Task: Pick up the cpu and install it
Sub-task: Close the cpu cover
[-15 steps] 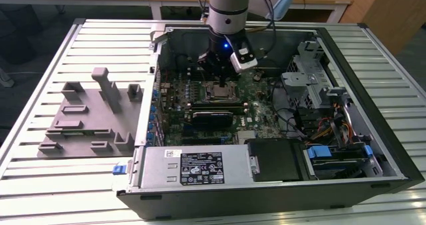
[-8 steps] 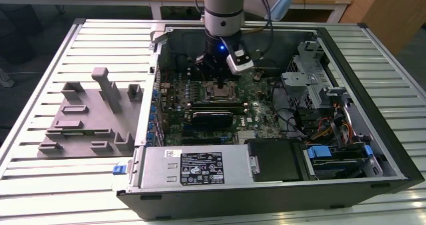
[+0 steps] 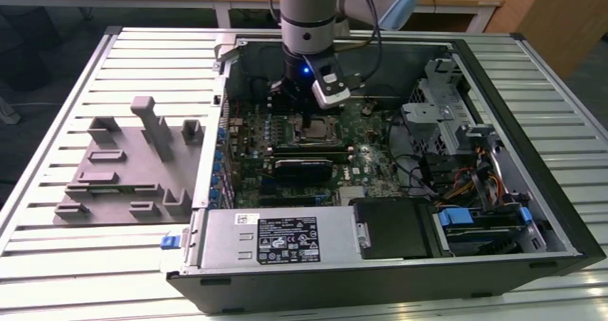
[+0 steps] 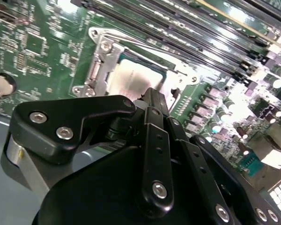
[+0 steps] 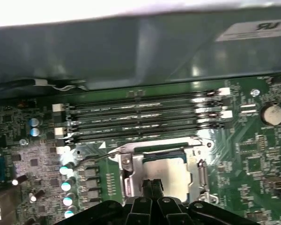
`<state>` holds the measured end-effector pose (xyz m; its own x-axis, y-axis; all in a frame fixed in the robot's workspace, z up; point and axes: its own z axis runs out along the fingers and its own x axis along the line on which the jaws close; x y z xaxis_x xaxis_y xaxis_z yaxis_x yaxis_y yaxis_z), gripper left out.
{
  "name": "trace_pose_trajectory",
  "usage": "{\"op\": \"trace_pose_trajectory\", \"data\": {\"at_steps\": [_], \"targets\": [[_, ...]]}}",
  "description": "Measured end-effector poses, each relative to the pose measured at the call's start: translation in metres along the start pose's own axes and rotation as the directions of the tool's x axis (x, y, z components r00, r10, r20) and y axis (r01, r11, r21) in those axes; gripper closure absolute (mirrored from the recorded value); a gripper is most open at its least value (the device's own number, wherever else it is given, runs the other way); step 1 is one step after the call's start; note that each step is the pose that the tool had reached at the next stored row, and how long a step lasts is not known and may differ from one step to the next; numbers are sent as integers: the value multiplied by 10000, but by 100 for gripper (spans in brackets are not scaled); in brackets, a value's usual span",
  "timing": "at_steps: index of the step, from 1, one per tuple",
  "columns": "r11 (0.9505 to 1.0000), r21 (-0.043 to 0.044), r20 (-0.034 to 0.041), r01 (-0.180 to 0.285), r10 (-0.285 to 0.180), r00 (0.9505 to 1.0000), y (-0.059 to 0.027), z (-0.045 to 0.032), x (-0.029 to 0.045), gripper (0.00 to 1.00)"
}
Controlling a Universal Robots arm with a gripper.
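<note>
The cpu lies flat in the metal socket frame on the green motherboard, its silvery top catching the light. My gripper hangs right over it inside the open computer case, its two black fingers pressed together with the tips at the cpu's edge. Whether the tips touch the chip I cannot tell. In the exterior view the gripper reaches down just above the socket and cpu.
Memory slots run beside the socket, and the case wall rises behind them. A grey fixture sits on the slatted table at the exterior view's left. A power supply and drive cage crowd the case.
</note>
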<state>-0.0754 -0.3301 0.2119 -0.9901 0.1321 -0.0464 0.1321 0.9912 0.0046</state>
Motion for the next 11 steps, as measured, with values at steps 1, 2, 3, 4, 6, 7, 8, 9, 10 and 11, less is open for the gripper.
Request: {"op": "trace_pose_trajectory", "data": {"at_steps": [1, 2, 3, 4, 6, 7, 8, 9, 10, 11], "targets": [[10000, 1, 0, -13, 13, 10000, -2, 7, 15, 89], [10000, 2, 1, -22, 22, 10000, -3, 16, 26, 89], [10000, 3, 0, -24, 24, 10000, -5, 23, 37, 89], [10000, 3, 1, -27, 27, 10000, -6, 30, 47, 89], [10000, 3, 1, -31, 31, 10000, -8, 46, 64, 89], [10000, 3, 1, -33, 33, 10000, -10, 55, 72, 89], [10000, 3, 1, -36, 36, 10000, -11, 63, 82, 89], [10000, 4, 1, -36, 36, 10000, -12, 69, 92, 89], [10000, 5, 0, -37, 37, 10000, -14, 73, 103, 89], [10000, 4, 0, -38, 38, 10000, -15, 78, 113, 89]]}}
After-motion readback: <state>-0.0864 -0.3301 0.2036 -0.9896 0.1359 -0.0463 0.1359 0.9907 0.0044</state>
